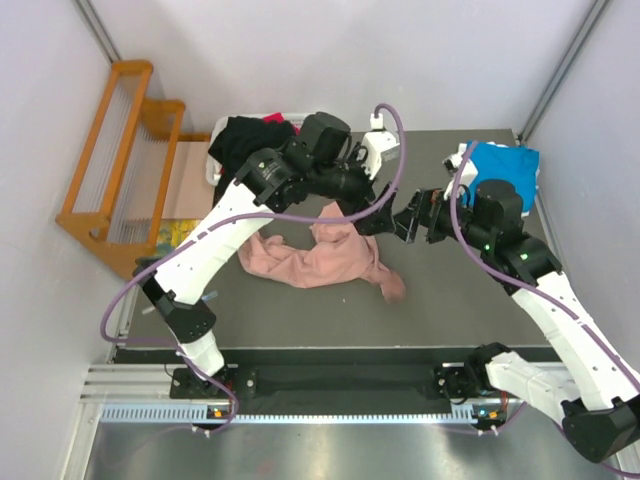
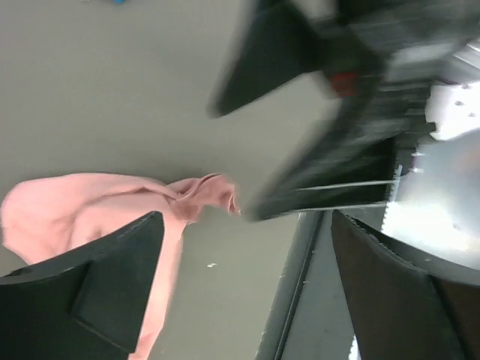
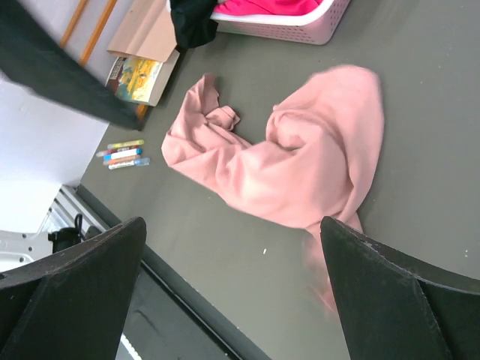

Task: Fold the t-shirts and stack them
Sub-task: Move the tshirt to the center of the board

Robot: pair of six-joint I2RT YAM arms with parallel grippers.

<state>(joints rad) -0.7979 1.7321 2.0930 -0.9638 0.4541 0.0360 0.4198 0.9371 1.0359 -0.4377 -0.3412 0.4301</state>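
1. Off the left edge of the surface (image 1: 470, 310) stands a wooden rack (image 1: 110, 150). A few crayons (image 3: 124, 154) lie on the surface by that edge.
2. At the far left corner sits the white slatted basket (image 3: 300, 30). A black t-shirt (image 1: 240, 140) hangs in a heap over its rim, and a magenta t-shirt (image 3: 262, 6) lies inside.
3. The salmon-pink t-shirt (image 1: 320, 255) lies unfolded around the middle of the surface. It is a rumpled heap of soft ridges. One end is twisted into a small knot of cloth toward the left, a rounded lobe bulges on the far right side, and a narrow tail trails toward the near edge on the right. I cannot make out any print on it.
4. My left hand (image 2: 246, 247) hangs over the far right part of that t-shirt. Its fingers are spread wide with nothing between them, and the pink cloth lies on the surface below, not gripped.
5. My right hand (image 3: 231, 225) faces it from just to the right, the two tips near each other. It too is spread to its widest and grasps nothing.
6. A bright blue t-shirt (image 1: 505, 165) lies folded at the far right corner, well apart from the pink one.
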